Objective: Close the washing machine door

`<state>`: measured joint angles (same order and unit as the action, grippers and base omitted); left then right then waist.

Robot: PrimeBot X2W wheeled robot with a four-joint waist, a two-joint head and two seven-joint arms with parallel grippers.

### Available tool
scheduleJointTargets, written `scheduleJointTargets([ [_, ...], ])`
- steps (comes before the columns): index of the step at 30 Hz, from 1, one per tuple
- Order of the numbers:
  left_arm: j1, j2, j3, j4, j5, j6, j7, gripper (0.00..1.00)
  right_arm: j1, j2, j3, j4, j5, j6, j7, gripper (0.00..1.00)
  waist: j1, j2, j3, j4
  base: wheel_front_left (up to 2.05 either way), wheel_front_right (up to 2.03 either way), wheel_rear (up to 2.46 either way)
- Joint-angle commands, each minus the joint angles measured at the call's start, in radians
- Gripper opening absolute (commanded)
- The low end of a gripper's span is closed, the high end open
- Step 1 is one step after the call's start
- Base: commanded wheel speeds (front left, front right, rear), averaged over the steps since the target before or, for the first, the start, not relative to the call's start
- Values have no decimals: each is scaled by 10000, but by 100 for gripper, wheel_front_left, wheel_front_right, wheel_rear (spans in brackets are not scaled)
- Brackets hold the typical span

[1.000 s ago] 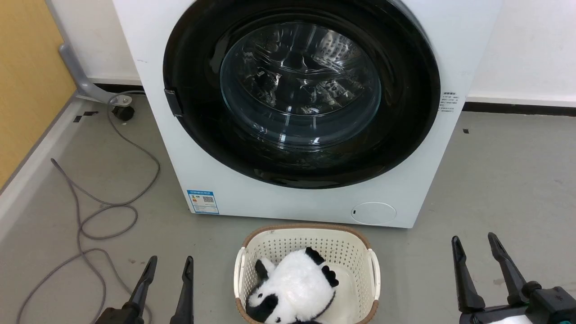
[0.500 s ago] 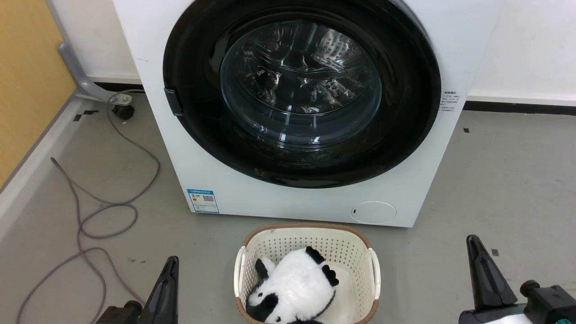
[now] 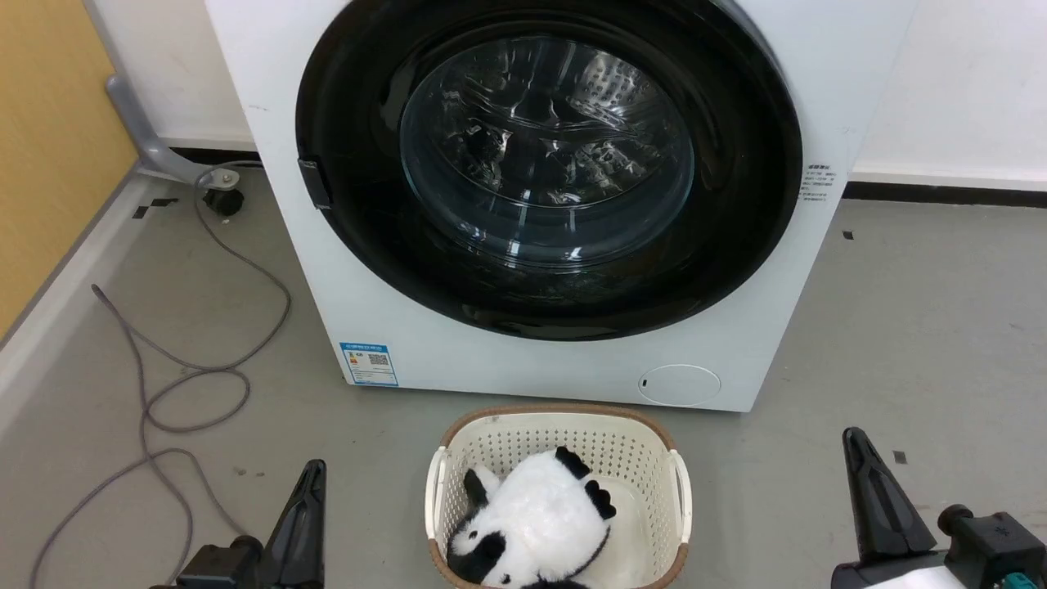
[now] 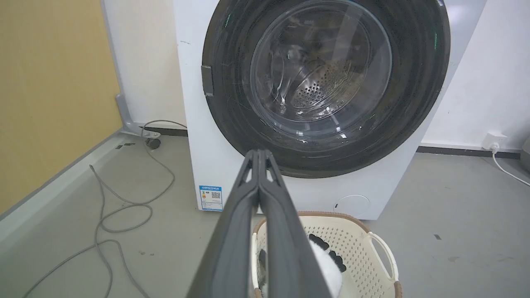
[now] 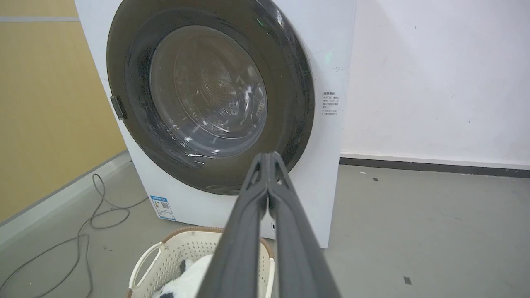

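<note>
Nearest, the left gripper (image 3: 311, 484) and right gripper (image 3: 857, 454) sit low on either side of the basket (image 3: 560, 411), fingers pressed together and holding nothing. Beyond, the door (image 3: 548, 164) lies flat against the washer (image 3: 523, 372) front. It looks fully closed, so I judge nothing is left to do.

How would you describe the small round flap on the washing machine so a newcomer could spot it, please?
Find the big white washing machine with its round black-framed door. Low on its front, right of centre, sits the flap: a plain white disc, unlike the blue rectangular sticker at lower left.
</note>
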<state>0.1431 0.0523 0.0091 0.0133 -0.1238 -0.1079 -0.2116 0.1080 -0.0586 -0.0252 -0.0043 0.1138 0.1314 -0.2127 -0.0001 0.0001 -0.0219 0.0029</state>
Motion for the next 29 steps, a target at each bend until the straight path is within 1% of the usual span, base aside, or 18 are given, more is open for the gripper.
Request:
scheduleJointTargets([
  [1, -138, -4, -9, -24, 75, 57, 40, 0, -164, 16, 26, 3, -97, -1, 42, 0, 1, -1, 2, 0, 0, 0, 0],
  [29, -520, -9, -34, -56, 419, 359, 654, 0, -435, 36, 93, 15, -404, -3, 658, 0, 1, -1, 66, -9, 0, 0, 0],
])
